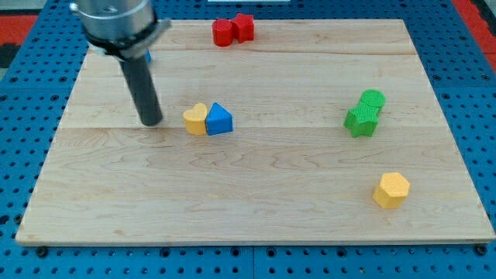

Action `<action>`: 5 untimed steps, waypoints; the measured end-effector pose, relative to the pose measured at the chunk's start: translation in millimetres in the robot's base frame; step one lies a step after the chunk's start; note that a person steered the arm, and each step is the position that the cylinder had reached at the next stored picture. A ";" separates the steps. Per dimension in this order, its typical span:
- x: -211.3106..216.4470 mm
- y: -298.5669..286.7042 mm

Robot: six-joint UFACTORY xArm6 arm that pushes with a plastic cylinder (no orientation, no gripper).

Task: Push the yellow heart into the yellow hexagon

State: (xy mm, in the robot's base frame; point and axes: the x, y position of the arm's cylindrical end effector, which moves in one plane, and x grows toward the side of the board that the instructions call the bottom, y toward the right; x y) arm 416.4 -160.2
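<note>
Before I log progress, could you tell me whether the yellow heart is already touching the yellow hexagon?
No, the yellow heart sits against the blue block, far from the yellow hexagon at the view's lower right.

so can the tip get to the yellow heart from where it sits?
Probably yes. My tip sits just to the view's left of the yellow heart with bare board between them. The blue block touches the heart's far side, not the approach.

my tip [151, 122] sits just left of the yellow heart [195, 119].
</note>
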 end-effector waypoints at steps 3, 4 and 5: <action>70.2 159.6; 41.2 106.1; 11.9 20.4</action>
State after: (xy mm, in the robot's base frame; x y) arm 428.3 -139.9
